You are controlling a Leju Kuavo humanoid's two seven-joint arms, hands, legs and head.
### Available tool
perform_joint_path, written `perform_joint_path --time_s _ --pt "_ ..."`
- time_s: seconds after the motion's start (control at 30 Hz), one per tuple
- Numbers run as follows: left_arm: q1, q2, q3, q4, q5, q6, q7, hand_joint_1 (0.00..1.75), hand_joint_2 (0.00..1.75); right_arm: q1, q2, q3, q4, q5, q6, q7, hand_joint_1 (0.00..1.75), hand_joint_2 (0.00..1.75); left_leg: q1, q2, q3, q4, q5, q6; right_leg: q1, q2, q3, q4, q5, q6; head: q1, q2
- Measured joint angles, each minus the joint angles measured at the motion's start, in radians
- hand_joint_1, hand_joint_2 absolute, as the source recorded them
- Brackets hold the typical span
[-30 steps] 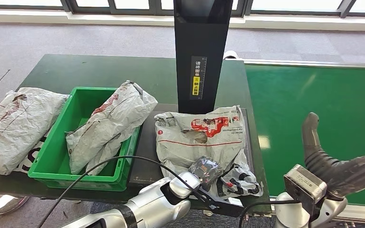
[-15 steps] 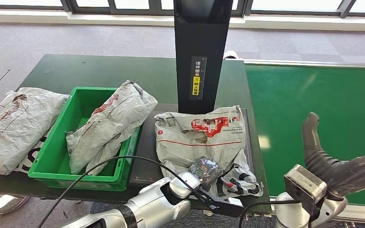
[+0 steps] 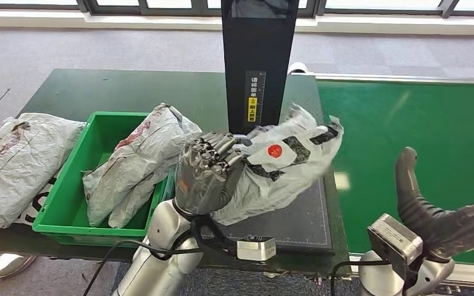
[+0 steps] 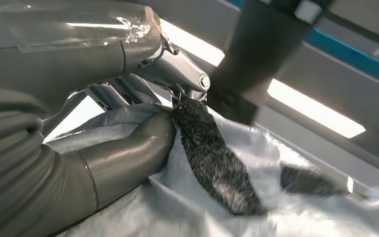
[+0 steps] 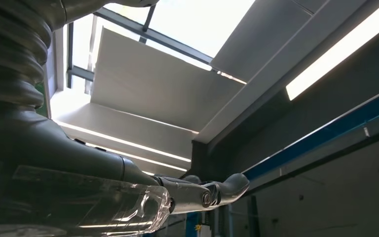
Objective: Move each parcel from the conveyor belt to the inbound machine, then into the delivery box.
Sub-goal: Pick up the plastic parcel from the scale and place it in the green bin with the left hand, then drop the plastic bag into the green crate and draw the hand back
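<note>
The right hand (image 3: 435,216) sits nearest, low at the right over the green conveyor belt (image 3: 419,142). Its dark fingers are stretched out and apart and it holds nothing, so it has no part in this step.

Just beyond, the left hand (image 3: 207,172) has its fingers curled around one end of the grey parcel (image 3: 278,166), which it holds up over the dark plate of the inbound machine (image 3: 296,219). In the left wrist view the thumb (image 4: 128,158) presses into the crinkled plastic, so the hold looks firm. The rest of the bag trails to the right, toward the belt.

The step in hand appears to be carrying this parcel left into the delivery box (image 3: 62,209). The green box stands just left of the plate, on the counter (image 3: 129,92), and already holds a bagged parcel (image 3: 139,163) that leans over its right wall.

To do it well, the grip should stay tight, since the film is slippery and limp. The bag should travel high enough for its dangling end to pass over the box wall and the leaning parcel. The open space in the left half of the box looks the better spot for release.

A third parcel (image 3: 15,163) lies on the counter left of the box. The machine's black column (image 3: 256,68) stands right behind the raised bag, close enough for the bag to brush it.
</note>
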Motion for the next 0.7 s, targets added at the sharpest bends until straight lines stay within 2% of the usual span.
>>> perform_joint_path --time_s 0.2,0.33,0.7 --pt "0.023 0.004 0.056 -0.088 0.009 -0.006 -0.012 1.75 1.75 0.0 0.0 0.0 0.0 -0.004 0.0 0.0 0.0 1.75 0.0 -0.001 -0.001 0.0 0.0 0.0 0.0 -0.001 0.0 0.0 0.0 0.0 0.0 0.0" --pt "0.033 0.005 0.091 -0.107 0.033 -0.006 -0.042 1.75 1.75 0.0 0.0 0.0 0.0 -0.012 0.0 0.0 0.0 1.75 0.0 -0.001 -0.001 0.0 0.0 0.0 0.0 -0.001 0.0 0.0 0.0 0.0 0.0 0.0" --pt "0.054 0.006 0.189 -0.147 0.087 -0.008 -0.054 1.75 1.75 0.0 0.0 -0.001 0.0 -0.014 0.0 0.0 0.0 1.75 0.0 -0.001 -0.001 0.0 0.0 0.0 0.0 -0.001 0.0 0.0 0.0 0.0 0.0 0.0"
